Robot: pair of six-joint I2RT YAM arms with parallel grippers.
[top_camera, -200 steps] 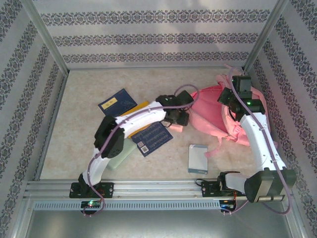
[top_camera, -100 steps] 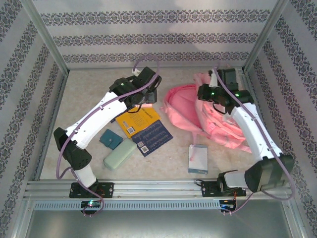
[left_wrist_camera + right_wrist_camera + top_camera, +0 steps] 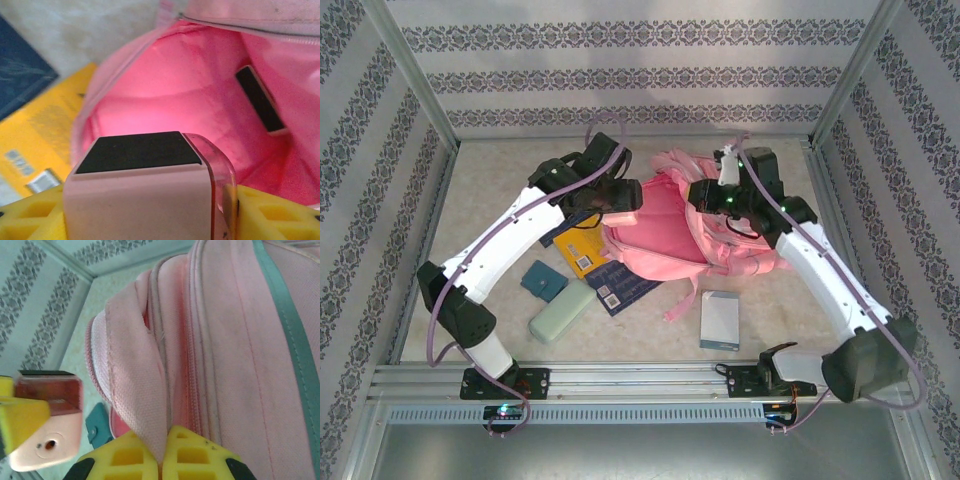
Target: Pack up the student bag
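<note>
While the right gripper [image 3: 165,432] is clenched on a fold of fabric at the rim of the pink backpack [image 3: 670,230], seemingly holding that edge up, the left gripper [image 3: 620,195] hangs at the bag's mouth, with a pink case between its parted jaws. The backpack lies toward the back of the table between the two grippers, long axis left to right, mouth facing left. The yellow book [image 3: 585,255] lies just beside that opening, so the left arm looks better placed to feed it in.
</note>
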